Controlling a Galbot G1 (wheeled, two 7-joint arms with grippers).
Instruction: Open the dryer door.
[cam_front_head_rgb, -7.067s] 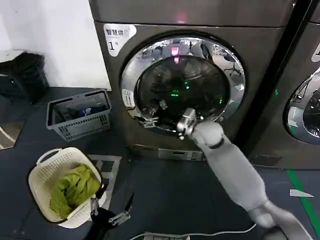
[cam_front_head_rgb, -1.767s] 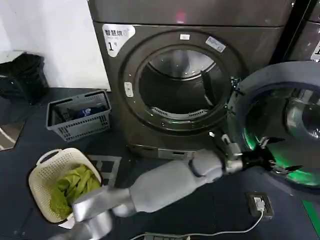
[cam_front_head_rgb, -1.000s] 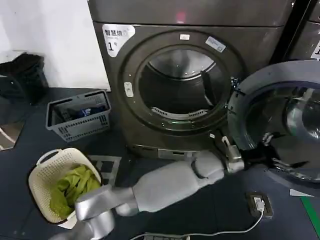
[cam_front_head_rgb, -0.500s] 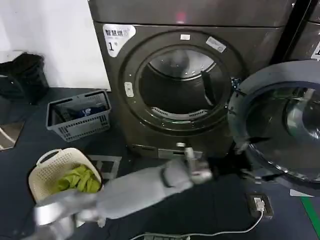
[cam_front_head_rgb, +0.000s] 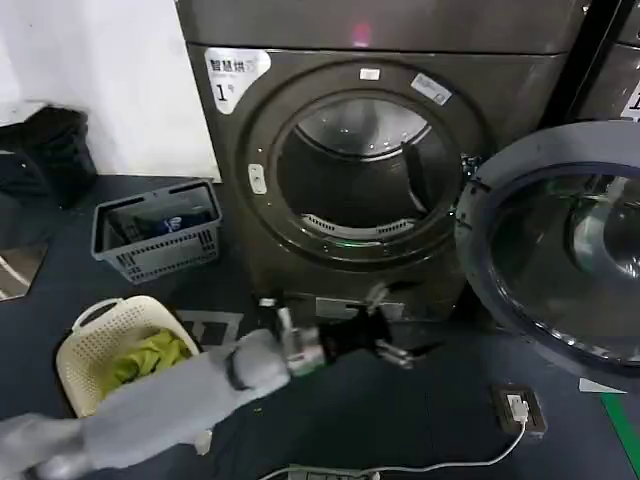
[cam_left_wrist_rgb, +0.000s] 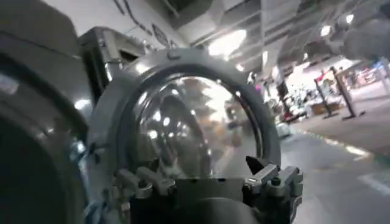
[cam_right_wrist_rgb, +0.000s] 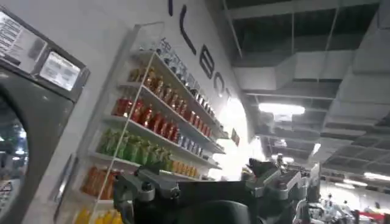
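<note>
The dryer (cam_front_head_rgb: 510, 85), dark grey-brown with a white "1" label (cam_front_head_rgb: 236, 72), has its round opening (cam_front_head_rgb: 360, 175) uncovered. The dryer door (cam_front_head_rgb: 560, 250) stands swung wide to the right, its inner side facing me. My left gripper (cam_front_head_rgb: 392, 325) is open and holds nothing; it hangs low in front of the dryer's base, below the opening and well left of the door. In the left wrist view the door (cam_left_wrist_rgb: 195, 119) lies beyond the left gripper (cam_left_wrist_rgb: 198, 176), apart from it. My right gripper (cam_right_wrist_rgb: 198, 173) is open with nothing between its fingers and faces a shelf of bottles (cam_right_wrist_rgb: 146, 122).
A grey crate (cam_front_head_rgb: 158, 228) stands on the floor left of the dryer, and a white basket (cam_front_head_rgb: 85, 345) of green cloth sits nearer me. A black bag (cam_front_head_rgb: 45, 150) lies far left. A plug block (cam_front_head_rgb: 517, 407) with its cable lies under the open door.
The door, shut 7.1 s ago, is swung open. In the last second my left gripper has left the door's lower edge and drawn back left and down; the door has stayed put.
</note>
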